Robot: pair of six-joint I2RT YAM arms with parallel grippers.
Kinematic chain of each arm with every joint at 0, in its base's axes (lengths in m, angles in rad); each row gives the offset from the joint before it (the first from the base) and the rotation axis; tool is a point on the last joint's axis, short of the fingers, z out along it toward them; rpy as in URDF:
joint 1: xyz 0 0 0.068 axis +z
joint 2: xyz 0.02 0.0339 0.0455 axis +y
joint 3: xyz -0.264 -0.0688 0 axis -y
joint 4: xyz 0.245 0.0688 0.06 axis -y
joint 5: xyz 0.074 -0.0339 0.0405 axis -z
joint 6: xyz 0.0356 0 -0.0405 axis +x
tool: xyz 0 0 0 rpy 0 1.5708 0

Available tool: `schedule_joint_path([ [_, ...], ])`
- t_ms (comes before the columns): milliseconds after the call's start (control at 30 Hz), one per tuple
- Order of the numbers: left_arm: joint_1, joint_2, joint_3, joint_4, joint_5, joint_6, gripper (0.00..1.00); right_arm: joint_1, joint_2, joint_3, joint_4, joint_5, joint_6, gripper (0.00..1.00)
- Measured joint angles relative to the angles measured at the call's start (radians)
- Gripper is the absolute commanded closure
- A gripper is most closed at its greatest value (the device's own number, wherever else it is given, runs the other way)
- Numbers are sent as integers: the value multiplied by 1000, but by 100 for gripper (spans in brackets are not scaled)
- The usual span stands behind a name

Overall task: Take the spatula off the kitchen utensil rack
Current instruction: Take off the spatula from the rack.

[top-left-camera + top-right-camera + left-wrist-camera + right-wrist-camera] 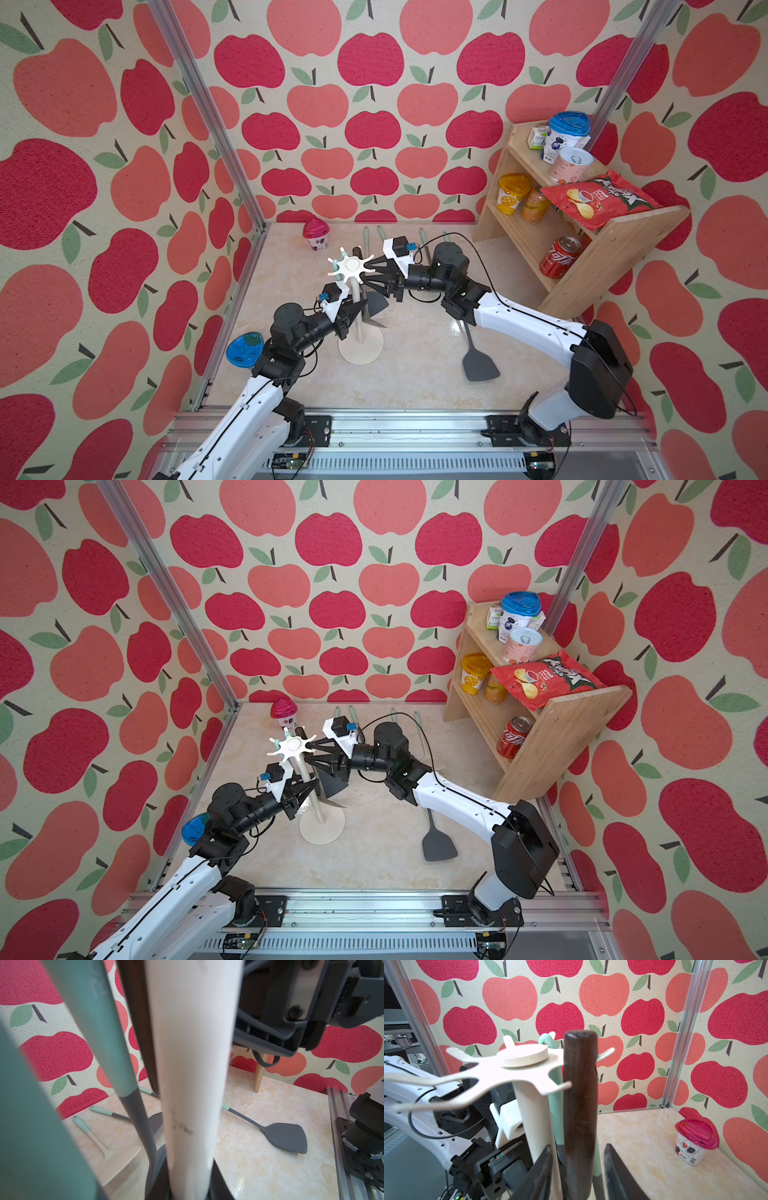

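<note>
The cream-white kitchen utensil rack (351, 266) (291, 746) (521, 1057) stands mid-table on its round base. My left gripper (353, 311) (309, 789) (190, 1188) is shut on its pole (193, 1064), around mid-height. From the star top hangs a spatula with a dark brown handle (580, 1095) (137, 1022) (356, 251). Teal-handled utensils (99, 1032) (556, 1115) hang beside it. My right gripper (366, 272) (309, 752) (578, 1146) is open just under the star top. One finger stands on each side of the brown handle, with a gap on both sides.
A grey spatula (478, 365) (284, 1136) lies on the table to the right of the rack. More teal-handled utensils (380, 235) lie along the back wall. A red-lidded cup (316, 235) stands back left. A wooden shelf (615, 257) with snacks and cans fills the right.
</note>
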Motion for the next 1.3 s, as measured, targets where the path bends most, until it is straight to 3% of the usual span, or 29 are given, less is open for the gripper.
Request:
schedule_joint_path([
  [167,2,13,0,18,13,-1,100,2,30,11,3,0,6,61],
  [333,2,19,0,27,14,-2,100,9,51,13,9,-2,14,81],
  [633,2,20,0,28,13,-2,100,19,45,13,2,42,-19,99],
  [1300,0,5,-1,9,-14,-10,100,30,-55,-56,-32,416,-126,100],
])
